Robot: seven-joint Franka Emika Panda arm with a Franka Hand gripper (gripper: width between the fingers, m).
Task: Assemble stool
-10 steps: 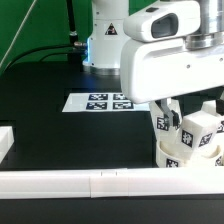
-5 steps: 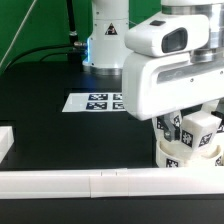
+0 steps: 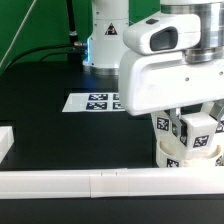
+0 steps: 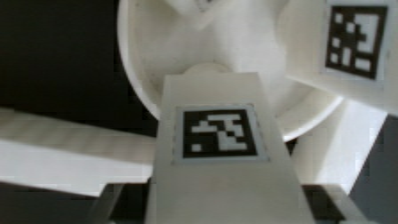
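The round white seat drum stands at the exterior view's right, near the front rail. Three blocky tagged legs stand on it: one on the left, one in the middle and one on the right. My gripper comes down from above onto the middle leg, with most of it in plain view below the large white hand. In the wrist view the held leg fills the middle with its tag facing the camera. The dark fingers sit against both its sides. The seat drum lies beyond it, with another leg at the edge. The third leg is partly in view at the exterior view's right edge.
The marker board lies flat on the black table behind the seat. A long white rail runs along the front edge. A white block sits at the exterior view's left. The robot base stands at the back.
The hand has moved only slightly over the seat. The middle leg in the gripper has turned a little with it. The seat and the left leg stay put.
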